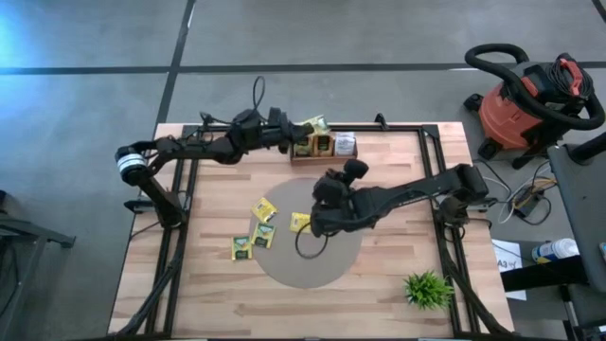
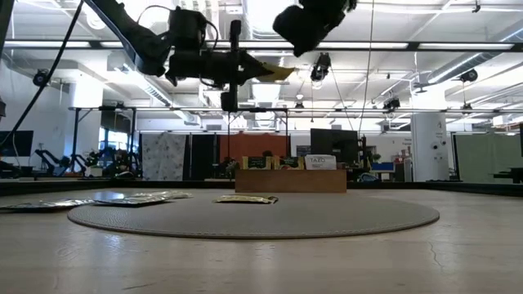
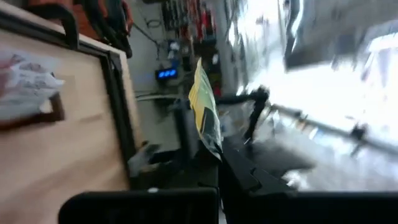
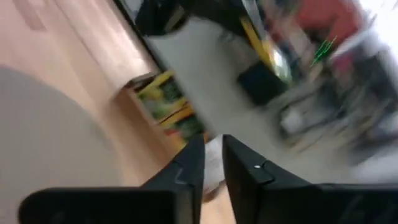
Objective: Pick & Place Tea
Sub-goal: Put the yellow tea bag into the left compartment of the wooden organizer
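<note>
My left gripper (image 1: 295, 138) is shut on a yellow tea packet (image 1: 313, 125) high above the left end of the brown wooden tray (image 1: 324, 152) at the table's far edge. The tray holds more packets. The low view shows that packet (image 2: 274, 72) sticking out beyond the left gripper (image 2: 245, 67). My right gripper (image 1: 352, 170) hovers above the round mat (image 1: 312, 260), pointing toward the tray. Its fingers (image 4: 189, 163) stand a narrow gap apart with nothing between them. Several yellow tea packets (image 1: 263, 209) lie flat on the mat's left part and beside it. My left gripper pinches the yellow packet's near end (image 3: 214, 144) between its two fingers (image 3: 244, 171). The fingers lie about level and come from the table's left. The packet juts out ahead of them, seen edge-on in the wrist view, lifted clear above the tray.
A small green plant (image 1: 428, 289) stands at the near right corner of the table. A red shop vacuum (image 1: 525, 104) sits on the floor beyond the far right corner. One packet (image 1: 300, 222) lies on the mat below the right arm.
</note>
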Controlling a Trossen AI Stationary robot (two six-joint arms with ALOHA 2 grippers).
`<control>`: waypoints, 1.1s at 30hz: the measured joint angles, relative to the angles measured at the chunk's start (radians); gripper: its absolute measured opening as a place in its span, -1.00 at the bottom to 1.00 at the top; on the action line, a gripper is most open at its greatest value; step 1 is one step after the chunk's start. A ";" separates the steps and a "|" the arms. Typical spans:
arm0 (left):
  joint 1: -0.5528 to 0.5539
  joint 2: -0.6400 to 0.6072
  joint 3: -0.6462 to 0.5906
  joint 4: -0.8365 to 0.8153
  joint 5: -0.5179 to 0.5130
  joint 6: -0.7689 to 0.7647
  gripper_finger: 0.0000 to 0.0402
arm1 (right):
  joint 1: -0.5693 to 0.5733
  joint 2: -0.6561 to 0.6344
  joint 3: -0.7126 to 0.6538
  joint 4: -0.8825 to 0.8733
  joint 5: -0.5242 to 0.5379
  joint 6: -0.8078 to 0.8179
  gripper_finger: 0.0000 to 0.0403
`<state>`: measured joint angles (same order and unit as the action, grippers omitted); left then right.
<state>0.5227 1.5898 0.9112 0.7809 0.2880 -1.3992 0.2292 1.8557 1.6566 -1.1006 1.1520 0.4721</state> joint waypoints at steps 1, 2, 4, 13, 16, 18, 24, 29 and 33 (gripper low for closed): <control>0.009 -0.002 0.000 -0.018 0.025 0.046 -1.00 | -0.007 -0.009 0.005 -0.020 -0.047 0.080 -0.72; 0.020 -0.005 0.000 -0.045 0.048 0.087 -1.00 | -0.012 -0.018 0.005 -0.042 -0.084 0.177 -0.68; 0.040 -0.015 0.000 -0.115 0.084 0.193 -1.00 | -0.018 -0.040 -0.004 -0.070 -0.127 0.378 -0.61; 0.050 -0.112 0.073 -0.771 0.077 1.073 -1.00 | -0.003 -0.145 -0.040 -0.130 -0.376 0.618 -0.43; 0.041 -0.118 0.165 -1.013 0.008 1.394 -1.00 | -0.002 -0.170 -0.040 -0.140 -0.430 0.621 -0.42; 0.031 -0.111 0.233 -1.128 -0.048 1.577 -1.00 | -0.002 -0.186 -0.041 -0.157 -0.432 0.624 -0.44; 0.008 -0.054 0.404 -1.284 -0.132 1.974 -1.00 | -0.038 -0.219 -0.041 -0.197 -0.483 0.569 -0.48; 0.005 0.061 0.538 -1.389 -0.227 2.122 -1.00 | -0.067 -0.227 -0.042 -0.248 -0.556 0.541 -0.52; 0.005 0.197 0.673 -1.556 -0.310 2.177 -1.00 | -0.069 -0.227 -0.043 -0.287 -0.584 0.546 -0.56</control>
<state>0.5280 1.7869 1.5844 -0.7751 -0.0216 0.7780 0.1597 1.6286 1.6135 -1.3873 0.5685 1.0180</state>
